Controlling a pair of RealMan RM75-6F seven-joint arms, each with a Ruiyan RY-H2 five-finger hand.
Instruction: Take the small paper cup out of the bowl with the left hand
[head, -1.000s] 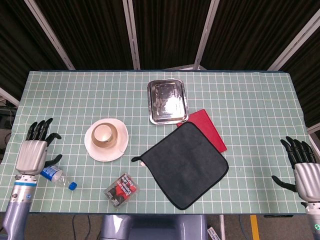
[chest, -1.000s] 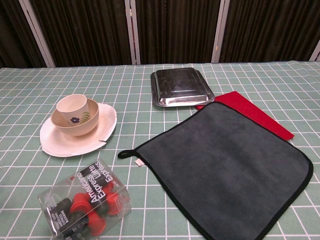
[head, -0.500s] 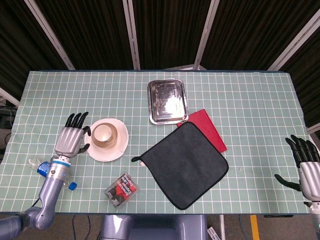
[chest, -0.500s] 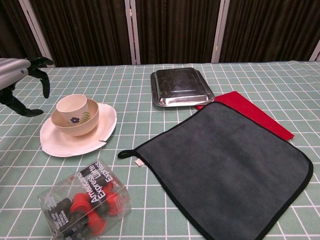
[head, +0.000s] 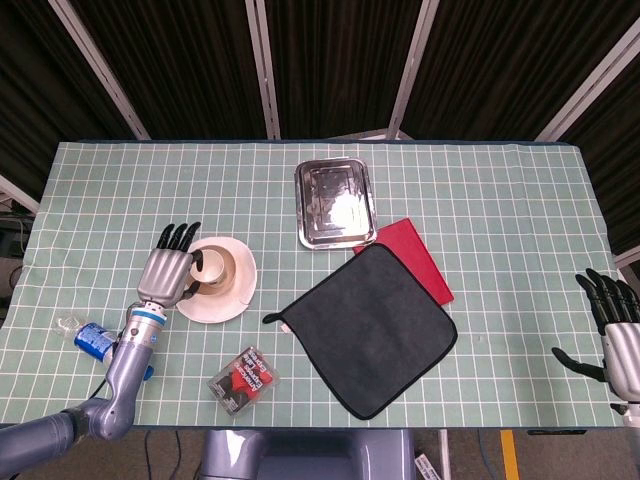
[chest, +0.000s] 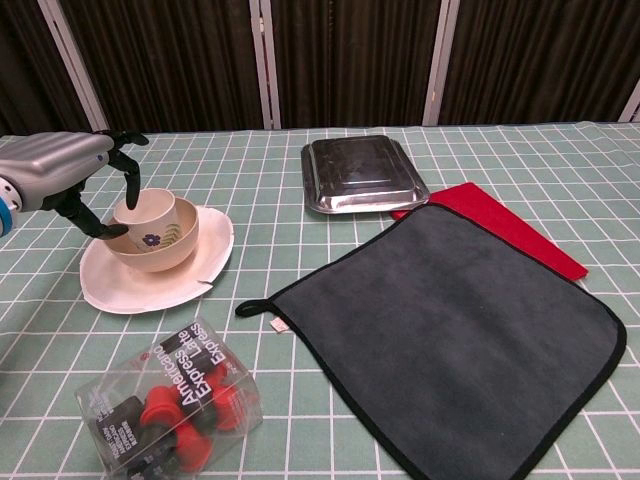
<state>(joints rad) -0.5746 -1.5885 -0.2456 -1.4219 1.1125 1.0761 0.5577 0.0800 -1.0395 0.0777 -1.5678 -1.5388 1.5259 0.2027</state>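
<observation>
The small cream paper cup (head: 212, 264) (chest: 146, 209) stands upright inside a tan bowl (chest: 168, 244), which sits on a white plate (head: 215, 303) (chest: 150, 285) at the table's left. My left hand (head: 172, 268) (chest: 72, 166) is at the cup's left side with its fingers spread. Its fingertips (chest: 132, 194) arch over the near rim and the thumb reaches toward the bowl's wall. I see no closed hold on the cup. My right hand (head: 619, 340) hovers open off the table's right edge, seen only in the head view.
A steel tray (head: 335, 201) (chest: 361, 173) lies upside down at the back centre. A dark grey cloth (head: 371, 330) (chest: 452, 322) overlaps a red cloth (head: 418, 255) (chest: 505, 227). A clear box of red-and-black items (head: 243, 380) (chest: 170, 405) sits near the front. A water bottle (head: 94, 339) lies by my left forearm.
My left hand has travelled right from the table's left edge to the plate and now has its fingers around the cup's rim. The right hand has barely moved.
</observation>
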